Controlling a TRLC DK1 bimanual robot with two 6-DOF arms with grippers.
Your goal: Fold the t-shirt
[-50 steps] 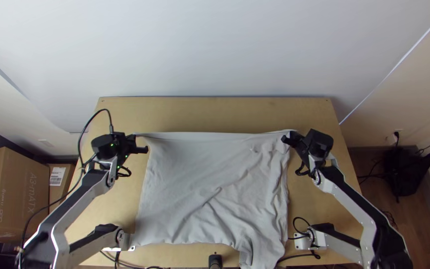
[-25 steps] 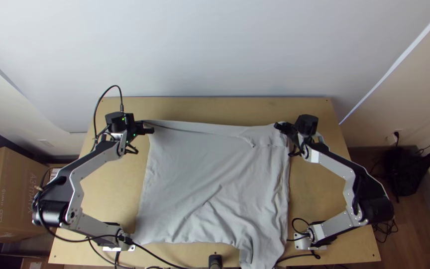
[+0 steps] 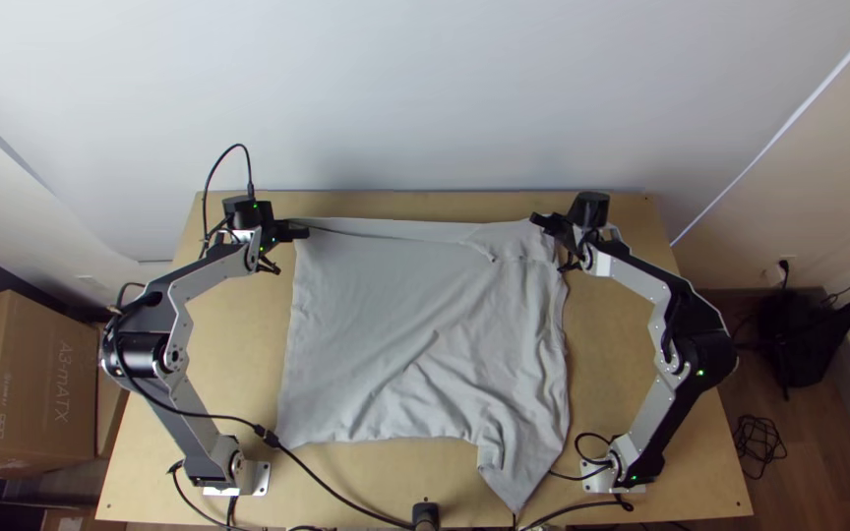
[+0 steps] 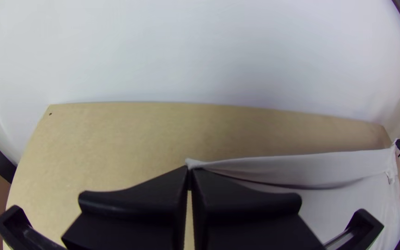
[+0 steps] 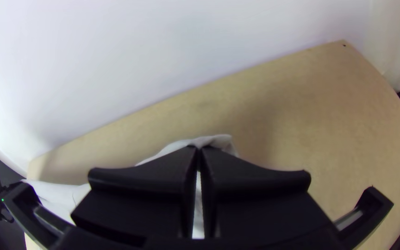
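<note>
Left gripper (image 3: 299,233) closed on shirt (image 3: 376,315), far left corner; right gripper (image 3: 540,222) closed on far right corner; shirt spread, wrinkled.

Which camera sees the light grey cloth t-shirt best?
The top view, because nearly all of the light grey cloth t-shirt shows, mostly spread. The left wrist view shows its far edge; the right wrist view shows parts around the black right gripper.
</note>
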